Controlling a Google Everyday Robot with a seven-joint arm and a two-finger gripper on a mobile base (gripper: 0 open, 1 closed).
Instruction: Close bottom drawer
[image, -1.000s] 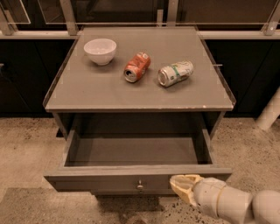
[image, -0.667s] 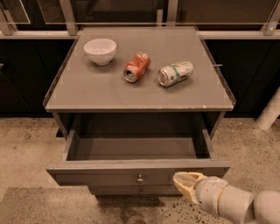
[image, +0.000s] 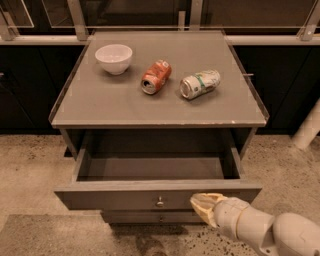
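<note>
The top drawer (image: 125, 199) is the wide grey front with a small round metal knob (image: 160, 202). It stands pulled far out of the grey cabinet, and its inside shows empty. My gripper (image: 201, 202) comes in from the lower right on a white arm. Its cream fingertips (image: 206, 205) are shut together and press against the drawer front, just right of the knob. A narrower grey front with its own knob (image: 161, 218) shows beneath it.
On the cabinet top (image: 100, 105) sit a white bowl (image: 114, 58), a crushed orange can (image: 155, 76) and a crushed green-and-white can (image: 200, 83), both on their sides. Dark cabinets line the back. A white post (image: 307, 127) stands at the right on the speckled floor.
The drawer front has slid a little inward toward the cabinet. My gripper has moved with it, forward and slightly left, staying on the front.
</note>
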